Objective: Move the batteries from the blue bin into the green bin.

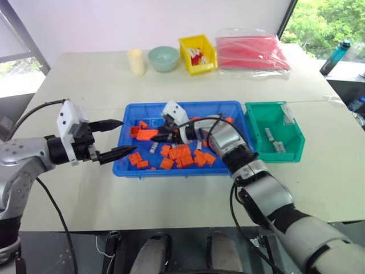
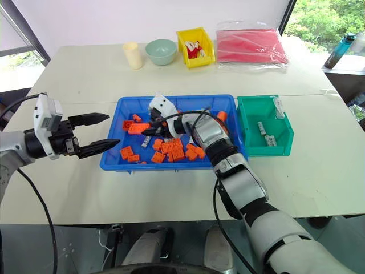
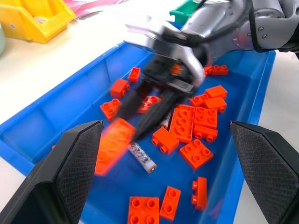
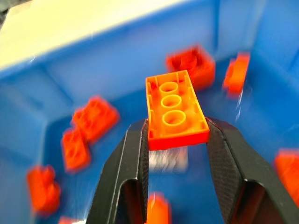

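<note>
— Where is the right gripper?

— Inside the blue bin, over its left half, pointing toward the robot's left. Its two black fingers are pinched on an orange brick, held by its long sides with the hollow underside facing the wrist camera.

— So no battery in it?

— A brick, not a battery. Under the held brick the right wrist view shows a pale smear on the blue floor; it may be a battery, but the blur is too strong to say.

— Where are the batteries, then?

— One battery lies flat on the floor of the blue bin, just below the right gripper's tips and among loose orange bricks. Three more batteries lie in the green bin, which stands just beside the blue bin's right end.

— And the left gripper?

— It hangs off the blue bin's left end, above the table, pointing at the bin. Its fingers are spread wide, with nothing between them.

— Anything else?

— At the far edge stand a yellow bin, a pale green bowl and a cream cup.
</note>
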Available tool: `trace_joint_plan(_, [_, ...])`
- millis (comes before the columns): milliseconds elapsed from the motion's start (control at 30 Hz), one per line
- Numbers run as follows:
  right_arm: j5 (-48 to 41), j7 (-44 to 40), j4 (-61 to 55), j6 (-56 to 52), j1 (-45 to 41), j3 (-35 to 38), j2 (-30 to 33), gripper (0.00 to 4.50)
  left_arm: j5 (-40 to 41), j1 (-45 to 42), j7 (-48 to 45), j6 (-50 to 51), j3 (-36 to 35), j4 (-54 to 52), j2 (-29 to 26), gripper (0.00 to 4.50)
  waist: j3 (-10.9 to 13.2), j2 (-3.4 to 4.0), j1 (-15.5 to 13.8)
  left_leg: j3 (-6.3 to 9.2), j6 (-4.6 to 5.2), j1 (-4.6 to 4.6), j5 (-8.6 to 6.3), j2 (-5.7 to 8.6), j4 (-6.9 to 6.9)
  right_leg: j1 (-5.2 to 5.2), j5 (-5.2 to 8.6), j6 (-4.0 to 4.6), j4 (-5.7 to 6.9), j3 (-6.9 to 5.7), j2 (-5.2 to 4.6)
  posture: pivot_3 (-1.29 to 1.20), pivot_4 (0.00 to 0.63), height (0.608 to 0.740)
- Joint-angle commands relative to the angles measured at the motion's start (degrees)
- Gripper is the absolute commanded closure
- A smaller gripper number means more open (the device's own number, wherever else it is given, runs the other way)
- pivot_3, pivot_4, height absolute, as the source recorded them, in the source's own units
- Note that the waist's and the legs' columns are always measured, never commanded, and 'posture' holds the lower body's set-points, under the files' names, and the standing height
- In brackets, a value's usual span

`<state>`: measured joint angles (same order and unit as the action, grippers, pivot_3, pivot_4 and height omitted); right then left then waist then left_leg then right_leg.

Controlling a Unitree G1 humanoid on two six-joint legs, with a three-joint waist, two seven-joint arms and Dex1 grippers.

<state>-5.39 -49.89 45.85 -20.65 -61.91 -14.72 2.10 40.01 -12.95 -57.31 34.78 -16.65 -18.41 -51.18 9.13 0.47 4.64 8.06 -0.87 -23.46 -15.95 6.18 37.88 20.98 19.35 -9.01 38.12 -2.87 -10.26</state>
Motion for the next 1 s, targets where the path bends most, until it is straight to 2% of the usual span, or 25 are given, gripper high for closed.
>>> trace_joint_plan(33, [2.11,6.99,6.44,5.95,-4.71,2.33,-2.2,3.32,0.04,-1.21,0.06,-0.87,-0.52,-0.27,-0.05,0.0,0.0,0.0,0.17,0.0,0.0,0.0,0.0,0.0,0.0,0.01,0.0,0.0,0.01,0.03,0.01,0.0,0.15,0.737])
trace_joint_plan(100, [2.7,9.46,9.39,6.76,-5.93,2.98,-2.64,3.32,-0.06,-1.6,0.07,-0.98,-0.22,-0.03,0.08,0.0,0.0,0.0,0.11,0.03,0.0,0.0,0.0,0.01,0.0,0.01,0.0,0.0,0.02,0.17,0.07,0.0,0.15,0.737])
trace_joint_plan(133, [2.99,10.05,10.29,7.36,-6.35,3.16,-2.75,2.31,-0.13,-1.81,0.09,-1.02,-0.08,0.11,0.15,0.0,-0.01,-0.01,0.08,0.14,0.0,0.0,0.0,0.01,0.03,0.17,0.0,0.0,-0.01,0.54,0.28,0.0,0.15,0.737])
trace_joint_plan(167, [3.43,10.26,10.52,7.97,-6.63,3.06,-2.78,2.07,-0.19,-2.05,0.09,-1.07,0.07,0.27,0.21,0.0,-0.01,-0.01,0.05,0.21,-0.01,0.0,0.0,0.01,0.04,0.19,-0.01,0.01,-0.01,0.95,0.45,0.0,0.15,0.737])
trace_joint_plan(233, [3.82,9.34,8.94,8.21,-6.55,2.76,-2.58,1.19,-0.22,-2.34,0.13,-1.11,0.23,0.44,0.35,0.0,0.0,-0.01,0.12,0.23,-0.03,0.0,0.02,0.0,0.04,0.24,-0.01,0.02,0.0,1.23,0.57,0.0,0.15,0.737])
trace_joint_plan(333, [3.16,6.7,2.31,4.52,-5.06,2.57,-1.78,1.19,-0.17,-2.37,0.03,-1.07,0.31,0.47,0.49,0.0,0.0,0.0,0.9,0.18,-0.08,0.0,0.04,-0.06,-0.03,0.23,-0.01,0.02,0.07,1.29,0.59,0.0,0.15,0.737])
trace_joint_plan(533, [1.36,2.72,-23.32,-12.46,4.35,-0.21,1.51,1.19,-0.18,-2.23,-0.42,-1.04,0.6,0.84,0.52,0.0,-0.01,-0.01,0.97,0.17,-0.09,0.0,0.05,-0.1,-0.16,0.25,-0.01,0.02,0.11,1.35,0.61,0.0,0.15,0.737])
trace_joint_plan(633, [0.75,2.56,-31.39,-18.46,8.87,-1.86,2.52,1.19,-0.27,-2.33,-0.6,-1.12,0.9,1.16,0.56,0.0,-0.01,-0.02,0.85,0.16,-0.09,0.0,0.05,-0.1,-0.16,0.25,-0.01,0.02,0.11,1.37,0.6,0.0,0.15,0.737])
trace_joint_plan(700, [1.69,3.91,-32.54,-19.37,11.03,-3.27,2.29,0.26,-0.33,-2.52,-0.97,-1.18,1.24,1.49,0.53,0.0,-0.01,-0.02,0.85,0.15,-0.09,0.0,0.05,-0.09,-0.17,0.25,-0.01,0.02,0.11,1.38,0.6,0.0,0.15,0.737])
trace_joint_plan(733, [2.06,4.44,-32.79,-19.56,11.57,-3.73,2.29,0.02,-0.3,-2.61,-1.04,-1.12,1.33,1.51,0.51,0.0,-0.01,-0.02,0.85,0.14,-0.09,0.0,0.05,-0.09,-0.16,0.26,-0.01,0.02,0.11,1.39,0.61,0.0,0.15,0.737])
trace_joint_plan(1000, [4.21,7.07,-27.77,-16.98,12.62,-6.75,1.66,0.02,-0.11,-3.12,-2.48,-0.74,1.19,2.09,-0.31,0.0,-0.02,-0.03,0.87,0.12,-0.12,0.0,0.06,-0.09,-0.17,0.32,-0.01,0.02,0.11,1.42,0.6,0.0,0.15,0.737])
